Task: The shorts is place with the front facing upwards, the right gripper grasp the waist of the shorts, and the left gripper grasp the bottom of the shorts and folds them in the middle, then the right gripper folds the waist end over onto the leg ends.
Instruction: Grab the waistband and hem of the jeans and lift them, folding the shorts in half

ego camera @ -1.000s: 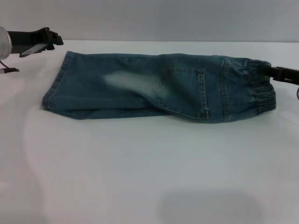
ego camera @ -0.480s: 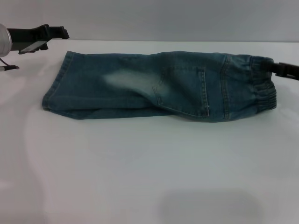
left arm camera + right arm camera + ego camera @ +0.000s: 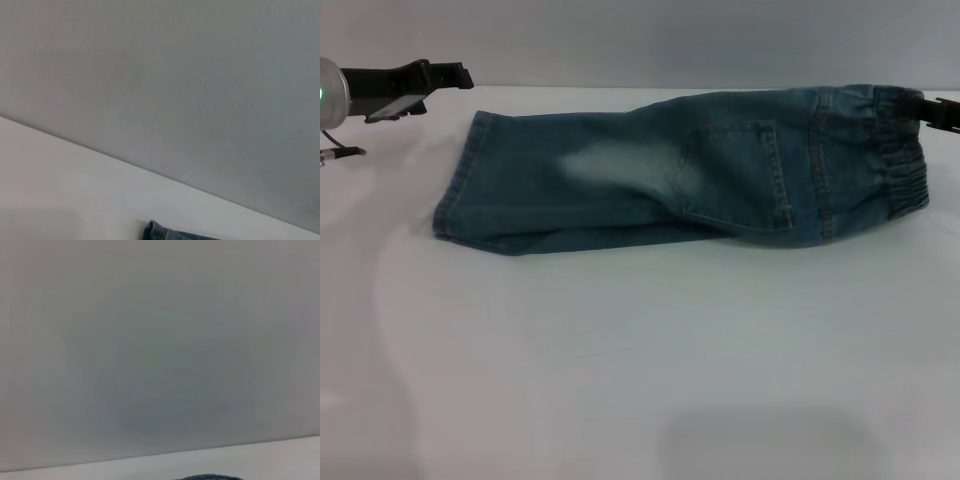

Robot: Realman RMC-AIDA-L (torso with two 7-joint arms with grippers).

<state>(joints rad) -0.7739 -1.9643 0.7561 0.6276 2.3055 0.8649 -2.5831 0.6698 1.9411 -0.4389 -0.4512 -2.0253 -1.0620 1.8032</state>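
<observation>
The blue denim shorts [image 3: 680, 170] lie folded lengthwise across the white table [image 3: 640, 350], a back pocket facing up. The leg ends [image 3: 460, 185] point to the left. The elastic waist [image 3: 900, 150] is at the right and is raised off the table. My right gripper [image 3: 926, 108] is shut on the waist's far corner at the right edge of the head view. My left gripper [image 3: 420, 82] hovers open beyond the leg ends at the upper left, apart from the cloth. A sliver of denim [image 3: 165, 234] shows in the left wrist view and a dark edge of denim [image 3: 207, 477] in the right wrist view.
A plain grey wall [image 3: 640, 40] stands behind the table's far edge. White tabletop spreads in front of the shorts.
The waist end has risen and moved to the right with my right gripper, dragging the leg ends a little rightwards. The left gripper has hardly moved.
</observation>
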